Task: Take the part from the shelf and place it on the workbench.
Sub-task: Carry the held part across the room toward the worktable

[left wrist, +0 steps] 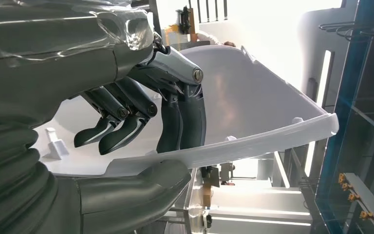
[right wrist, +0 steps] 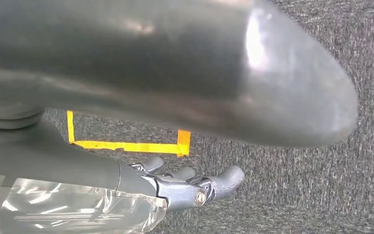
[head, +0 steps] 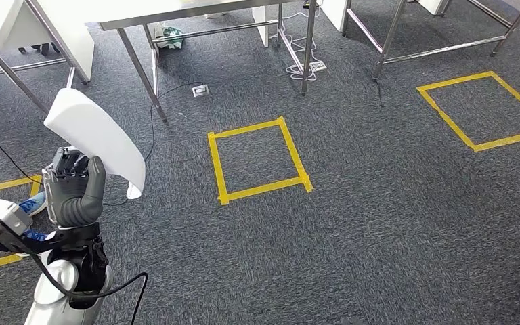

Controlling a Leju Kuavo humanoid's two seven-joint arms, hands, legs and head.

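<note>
A curved white plastic part (head: 98,139) is held up at the left of the head view, over the grey carpet. My left hand (head: 74,189) grips its lower edge, thumb on the near face and fingers behind it. Up close in the left wrist view, the part (left wrist: 253,97) is a broad white shell with a raised rim, and my left hand (left wrist: 141,126) has its dark fingers against the inner face and the thumb under the rim. My right hand (right wrist: 190,185) hangs over the carpet with its fingers loosely spread and nothing in it.
Metal-legged tables (head: 176,17) stand along the far side, with cables and a floor socket (head: 200,90) beneath. Three yellow tape squares (head: 257,159) (head: 484,108) mark the carpet. A person's blue shoe (head: 35,202) is at the left, behind my left hand.
</note>
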